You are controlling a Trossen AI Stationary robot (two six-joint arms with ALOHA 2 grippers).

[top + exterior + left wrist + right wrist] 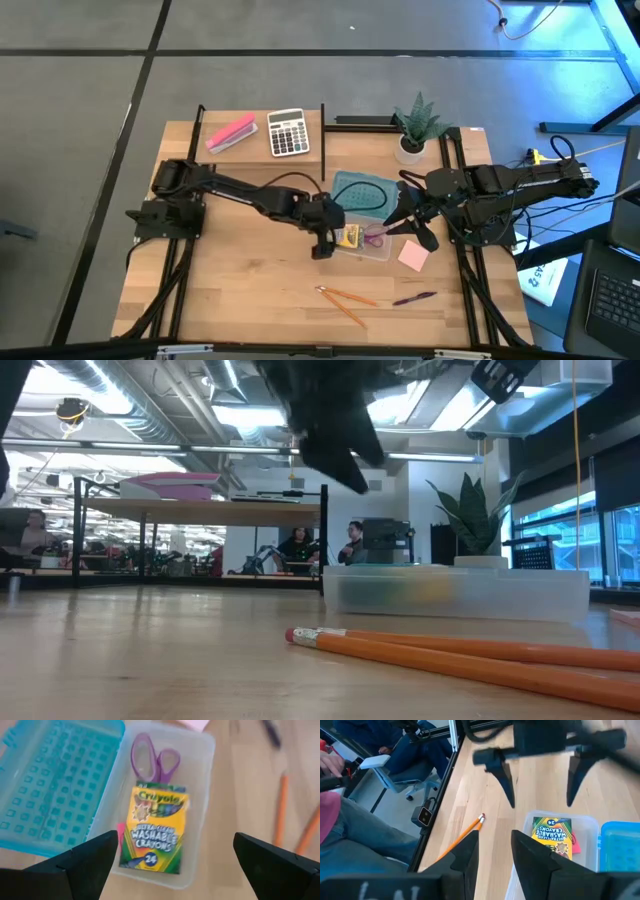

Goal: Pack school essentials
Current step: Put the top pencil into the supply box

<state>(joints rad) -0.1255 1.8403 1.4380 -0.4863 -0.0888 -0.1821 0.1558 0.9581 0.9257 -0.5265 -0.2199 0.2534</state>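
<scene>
The dark left arm reached from the left side toward the table's middle, and its two-finger left gripper [327, 243] hung there with fingers wide apart. The dark right arm came from the right; its right gripper [409, 222] hung near, fingers slightly parted.

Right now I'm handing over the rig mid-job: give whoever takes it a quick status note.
Left gripper: open, empty, hovering over the clear box.
Right gripper: fingers apart, empty, above the box's right side.
In the box: crayon box, purple-handled scissors, something small and pink beside the crayons.
Blue lid lies open next to the box.
Left on the table: two orange pencils, purple pen, pink notepad.
Calculator and pink block sit at the far edge.
</scene>
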